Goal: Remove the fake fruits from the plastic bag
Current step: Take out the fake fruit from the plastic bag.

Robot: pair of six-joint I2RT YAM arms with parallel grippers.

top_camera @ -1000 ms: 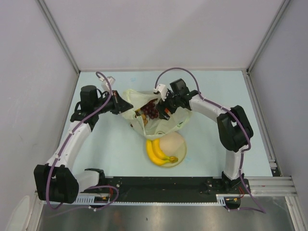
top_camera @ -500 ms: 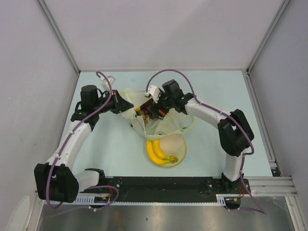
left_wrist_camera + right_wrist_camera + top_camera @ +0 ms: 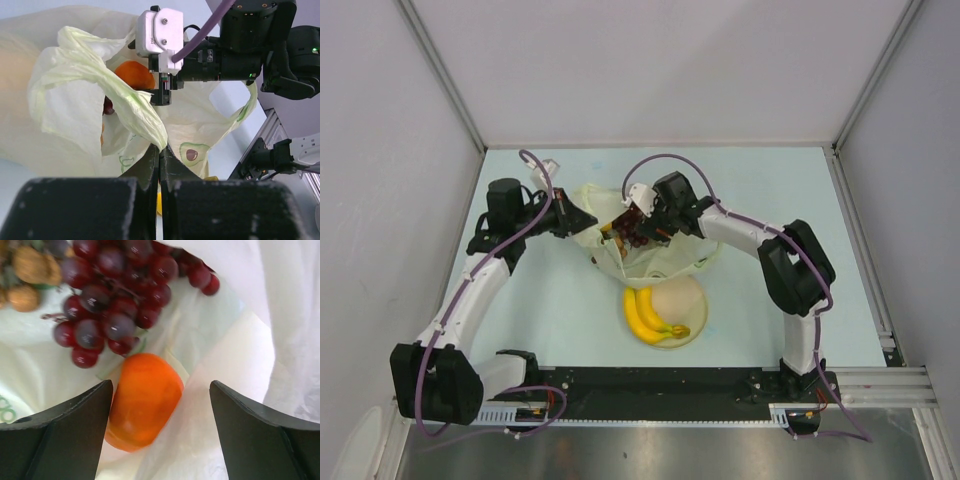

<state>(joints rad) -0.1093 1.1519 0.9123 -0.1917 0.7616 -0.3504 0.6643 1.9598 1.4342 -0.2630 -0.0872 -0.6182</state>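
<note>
Orange (image 3: 145, 400) lies in the plastic bag (image 3: 235, 360) between the right fingers (image 3: 62, 437).

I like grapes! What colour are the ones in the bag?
Dark red-purple grapes, clearest in the right wrist view.

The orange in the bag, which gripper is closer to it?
Right. The right gripper is inside the plastic bag, open, right over the orange. The left gripper is shut on the bag's rim, off to the side.
</note>
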